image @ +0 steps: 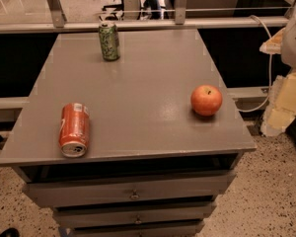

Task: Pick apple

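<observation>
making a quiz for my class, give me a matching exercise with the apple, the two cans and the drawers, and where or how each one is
Things
1. apple
2. orange can
3. green can
4. drawers

Places or states
A. standing upright near the back edge of the cabinet top
B. below the top, at the front
C. lying on its side, front left of the top
D. resting near the right edge of the top

Pairs: 1-D, 2-C, 3-A, 4-B

The gripper is in view at the right edge of the picture.
</observation>
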You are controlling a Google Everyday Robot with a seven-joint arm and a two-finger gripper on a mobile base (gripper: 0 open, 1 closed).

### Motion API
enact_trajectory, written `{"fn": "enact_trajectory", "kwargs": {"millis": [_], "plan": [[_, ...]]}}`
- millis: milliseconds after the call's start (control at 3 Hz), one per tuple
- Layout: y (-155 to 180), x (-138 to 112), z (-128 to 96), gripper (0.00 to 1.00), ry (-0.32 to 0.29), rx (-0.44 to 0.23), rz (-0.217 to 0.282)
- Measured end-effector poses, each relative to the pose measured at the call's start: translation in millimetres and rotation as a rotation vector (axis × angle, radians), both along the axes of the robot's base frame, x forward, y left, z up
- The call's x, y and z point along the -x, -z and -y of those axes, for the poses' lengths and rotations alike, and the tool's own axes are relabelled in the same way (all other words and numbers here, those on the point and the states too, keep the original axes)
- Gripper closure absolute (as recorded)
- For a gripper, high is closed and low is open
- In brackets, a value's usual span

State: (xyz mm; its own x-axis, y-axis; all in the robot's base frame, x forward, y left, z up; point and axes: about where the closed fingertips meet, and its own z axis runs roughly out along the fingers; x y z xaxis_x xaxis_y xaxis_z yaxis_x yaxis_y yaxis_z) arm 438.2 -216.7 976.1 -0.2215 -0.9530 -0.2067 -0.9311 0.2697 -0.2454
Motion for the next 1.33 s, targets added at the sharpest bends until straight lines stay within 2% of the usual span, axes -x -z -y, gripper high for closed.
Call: {"fn": "enact_trajectory", "kwargs": {"millis": [333,667,1333], "plan": [[-1,-1,0,0.0,0.002,-0.004,0.006],[14,-15,5,0.0,0.018,-0.073,0.025],[67,-74,18,0.0,0.09,-0.309,0.063]]}}
